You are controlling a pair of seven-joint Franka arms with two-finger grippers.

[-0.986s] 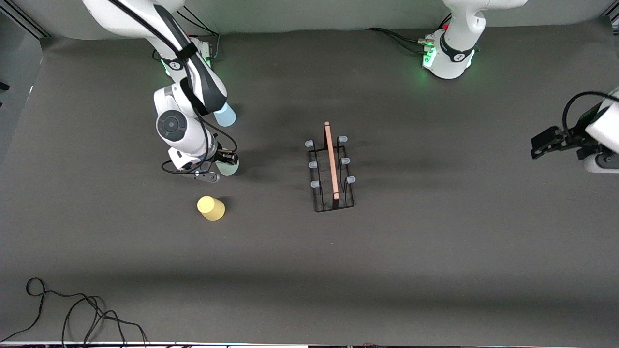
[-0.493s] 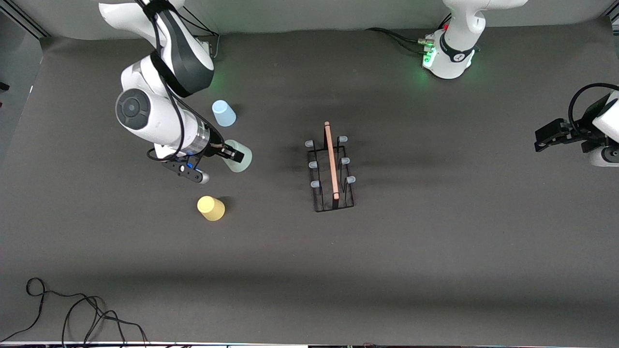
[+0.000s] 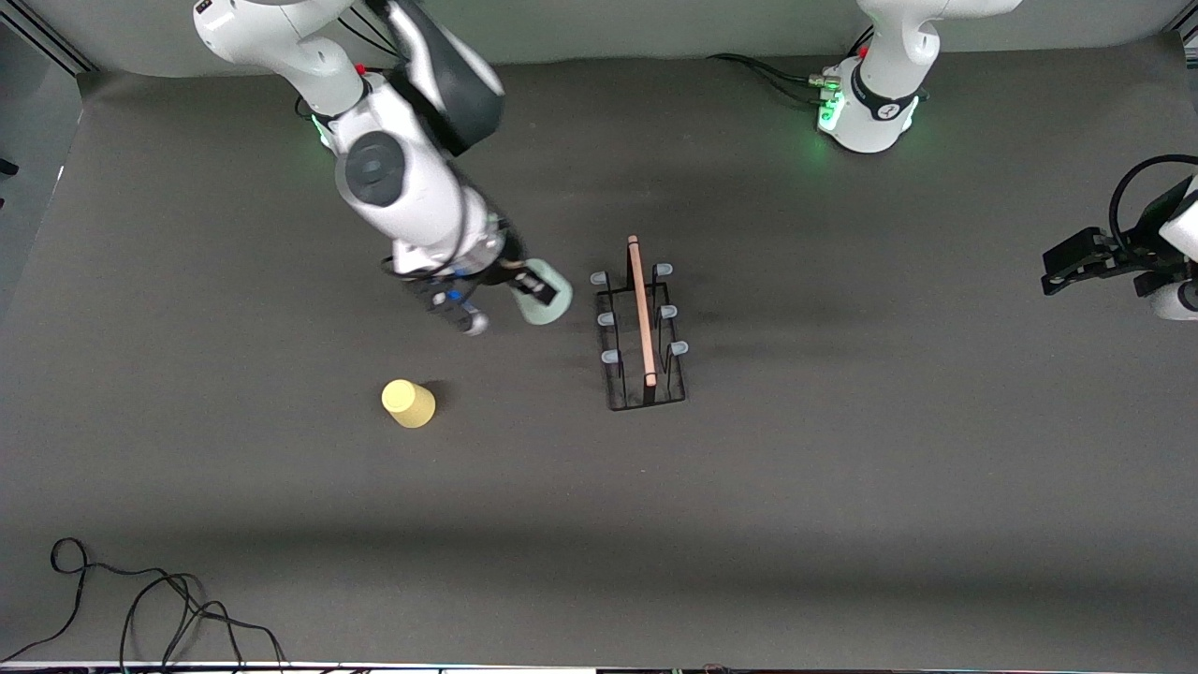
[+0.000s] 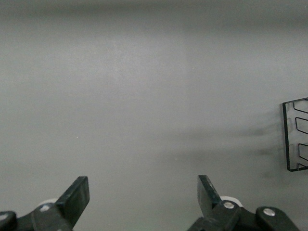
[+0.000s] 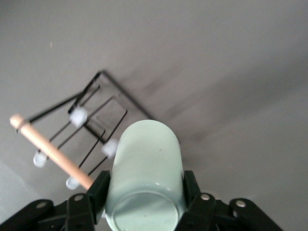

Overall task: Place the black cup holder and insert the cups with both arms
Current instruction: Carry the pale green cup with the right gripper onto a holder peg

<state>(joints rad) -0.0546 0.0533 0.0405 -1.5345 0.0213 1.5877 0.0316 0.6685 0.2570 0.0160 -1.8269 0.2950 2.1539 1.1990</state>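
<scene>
Overhead, right end effector (image 3: 530,285) around unlabelled grey-green cup (image 3: 546,294); left end effector (image 3: 1070,265) wide.

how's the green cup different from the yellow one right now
The pale green cup is tilted in the air, clamped in the right hand beside the black cup holder; the yellow cup stands upside down on the table, untouched and nearer the front camera. Both are small, plain and tapered.

A dark grey counter (image 3: 842,487) carries a black wire cup holder (image 3: 642,323) near its middle, upright. A yellow cup (image 3: 408,403) stands upside down toward the right arm's end, nearer the front camera than the holder. A black cable (image 3: 140,599) lies at the near corner of that end.
</scene>
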